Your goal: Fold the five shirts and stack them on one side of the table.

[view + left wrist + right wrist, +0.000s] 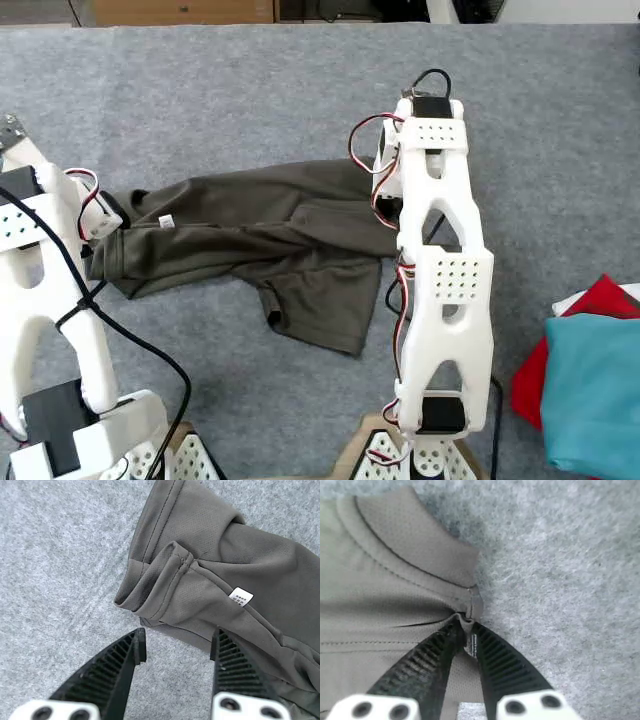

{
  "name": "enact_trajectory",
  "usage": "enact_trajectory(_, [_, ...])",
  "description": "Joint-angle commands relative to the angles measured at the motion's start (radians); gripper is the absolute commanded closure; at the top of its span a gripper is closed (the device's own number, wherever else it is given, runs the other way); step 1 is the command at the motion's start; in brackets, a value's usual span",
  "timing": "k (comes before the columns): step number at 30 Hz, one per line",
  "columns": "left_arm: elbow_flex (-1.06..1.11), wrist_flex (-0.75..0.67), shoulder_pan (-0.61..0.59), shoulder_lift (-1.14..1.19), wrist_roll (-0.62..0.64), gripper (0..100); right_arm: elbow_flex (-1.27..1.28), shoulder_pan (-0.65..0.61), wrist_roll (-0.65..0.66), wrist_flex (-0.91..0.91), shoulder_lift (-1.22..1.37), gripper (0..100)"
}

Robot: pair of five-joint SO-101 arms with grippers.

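1. High view: the grey table (250, 90) carries everything, and its cover is a fuzzy felt-like fabric.
2. An olive shirt (250, 240) lies crumpled across the middle of the table. It is stretched from near the left edge to the centre, with one flap hanging toward the near edge.
3. The right arm (440, 270) reaches from the near edge over the shirt's right end.
4. The left arm (45, 300) rises from the near-left corner to the shirt's left end.
5. A pile (590, 390) sits at the right edge, well apart from the olive shirt. It has a teal shirt on top, a red one (528, 385) under it and a bit of white (575, 300) behind.
6. The right gripper (468, 629) is closed, pinching a small fold at the shirt's (380, 605) seamed edge, just beside bare table.
7. The left gripper (180, 642) is open and holds nothing. One finger (117, 665) is over bare table and the other (232, 667) over the shirt's (260, 570) hem corner.
8. A small white label (240, 597) lies on the shirt near that left corner.
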Motion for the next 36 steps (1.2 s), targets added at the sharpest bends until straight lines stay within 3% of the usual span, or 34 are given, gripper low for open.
enact_trajectory(1, [-0.003,-0.003,-0.009,-0.036,-0.003,78,-0.053,-0.022,-0.002,-0.008,-0.007,97.1])
enact_trajectory(15, [-0.003,0.003,-0.009,-0.036,0.011,78,-0.216,0.004,-0.025,0.078,-0.005,99.3])
enact_trajectory(23, [-0.003,-0.046,-0.009,0.038,0.222,78,-0.211,-0.001,-0.025,0.078,-0.004,99.3])
enact_trajectory(36, [-0.282,-0.081,-0.012,0.424,0.012,78,-0.208,-0.002,-0.023,0.078,-0.002,99.3])
